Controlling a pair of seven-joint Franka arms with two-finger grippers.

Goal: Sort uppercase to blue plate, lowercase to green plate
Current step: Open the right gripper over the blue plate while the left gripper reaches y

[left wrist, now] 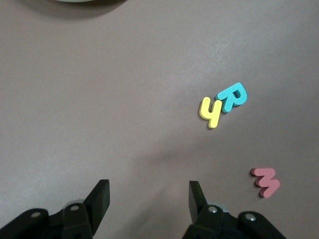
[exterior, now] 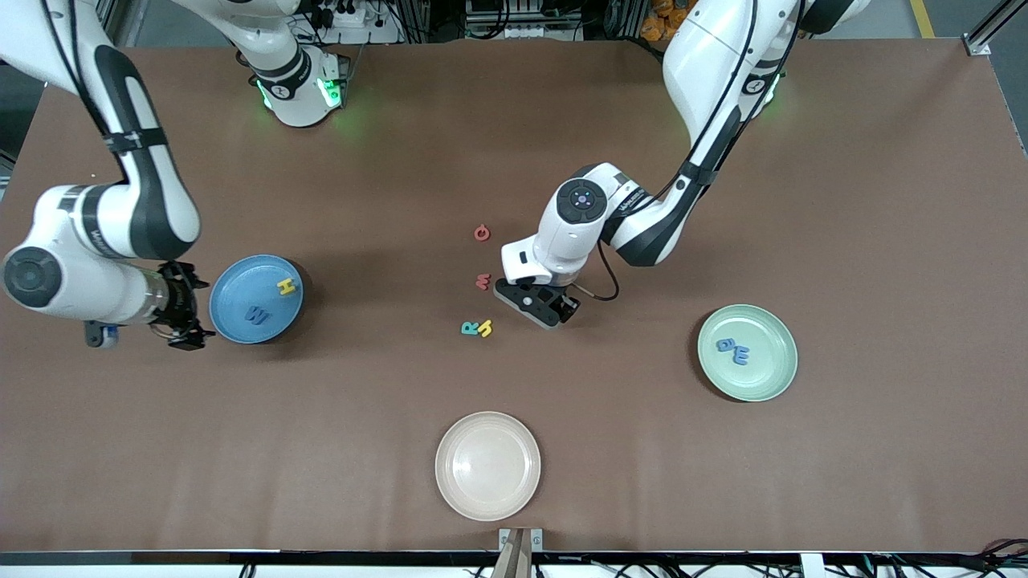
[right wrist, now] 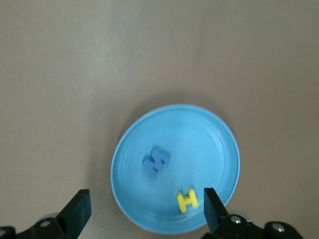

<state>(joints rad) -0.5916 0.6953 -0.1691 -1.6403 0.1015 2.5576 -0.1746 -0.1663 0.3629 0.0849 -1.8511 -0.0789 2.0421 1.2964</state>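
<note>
Brown and matte, the table [exterior: 803, 160] carried three plates: the cream plate [exterior: 487, 466] close to the middle of the edge nearest the front camera, the green plate [exterior: 748, 352] toward the left arm's end, and the blue plate [exterior: 256, 299] toward the right arm's end. On the blue plate lay the blue W [exterior: 256, 315] and the yellow H [exterior: 287, 286], the H close to the rim; on the green plate the blue a [exterior: 725, 345] and blue m [exterior: 740, 354] lay touching. The right gripper [exterior: 186, 331] hung beside the blue plate, over the table at the rim facing the right arm's end, its fingers [right wrist: 79, 211] spread wide and holding nothing. The left gripper [exterior: 554, 309] hung low over the middle of the table, its fingers [left wrist: 101, 198] partly apart and empty. Near it lay the loose letters: the red G [exterior: 481, 233] farthest from the front camera, the red m [exterior: 483, 281] nearer, and nearest the teal R [exterior: 469, 327] touching the yellow h [exterior: 485, 327]
</note>
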